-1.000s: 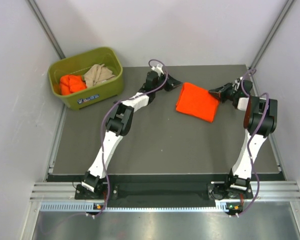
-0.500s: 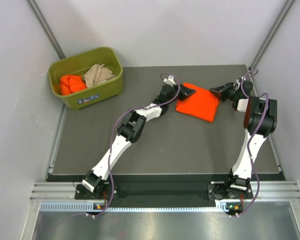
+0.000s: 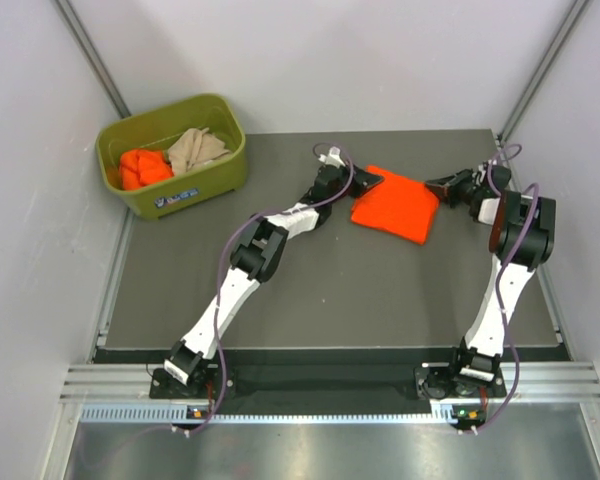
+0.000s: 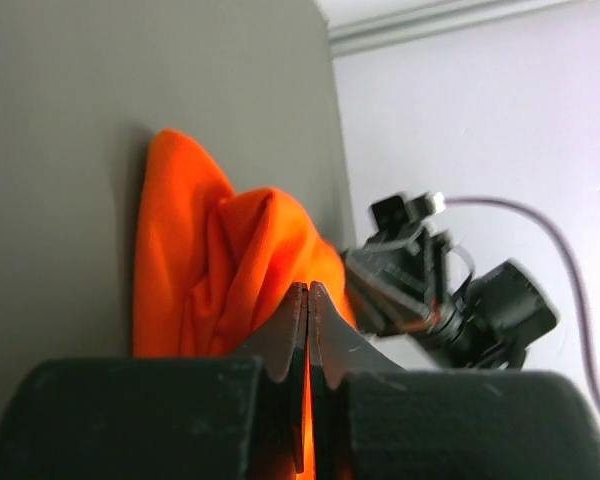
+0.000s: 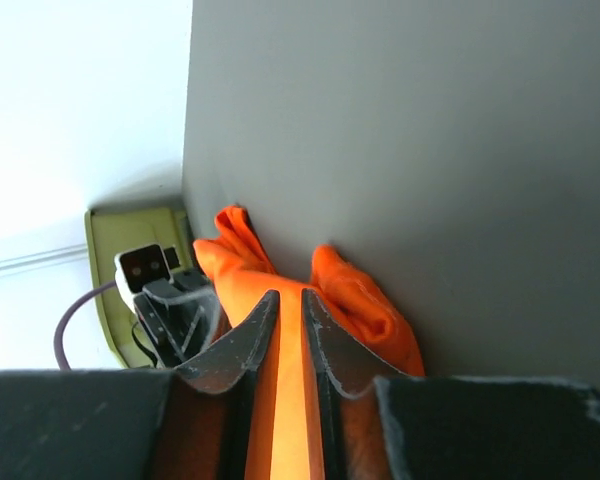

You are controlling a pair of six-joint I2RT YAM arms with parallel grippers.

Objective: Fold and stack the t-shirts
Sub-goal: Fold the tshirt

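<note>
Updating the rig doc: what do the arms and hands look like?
Left arm and right arm: white links, black joints, a loose purple cable running along each. Left hand and right hand: black, with two tapered fingers.

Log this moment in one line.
left end effector: shut, at left edge of orange t-shirt | right end effector: shut on its right corner | bin: holds crumpled orange shirt, beige shirt
</note>
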